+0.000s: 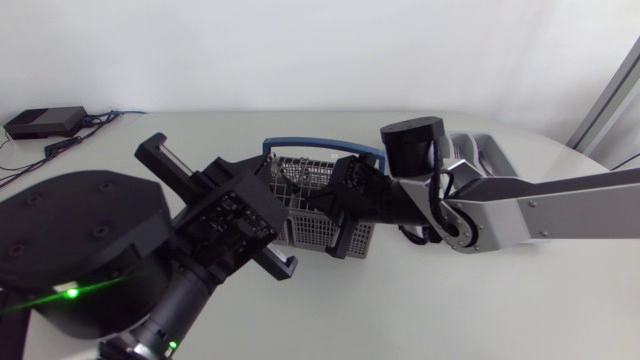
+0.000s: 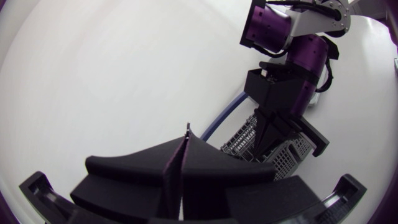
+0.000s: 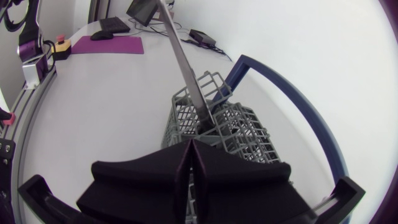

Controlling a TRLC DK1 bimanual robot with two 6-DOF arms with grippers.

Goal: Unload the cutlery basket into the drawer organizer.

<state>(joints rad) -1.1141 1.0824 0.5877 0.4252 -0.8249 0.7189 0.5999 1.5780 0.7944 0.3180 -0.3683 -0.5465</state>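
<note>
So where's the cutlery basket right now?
In the head view the cutlery basket sits mid-table, just ahead of the left gripper, with the right gripper over its right end.

The place is a robotics lab, not a home kitchen. On a plain white table (image 1: 480,320), the left arm (image 1: 185,300) comes in from 8 o'clock and the right arm (image 1: 560,205) from 3 o'clock. A green status light (image 1: 70,292) glows on the left arm's round black base (image 1: 90,225). At 10 o'clock lies a black box (image 1: 45,122) with loose cables (image 1: 100,120). The only household things are a wire cutlery basket (image 1: 305,228) near the middle and a grey drawer organizer behind the right arm.
</note>
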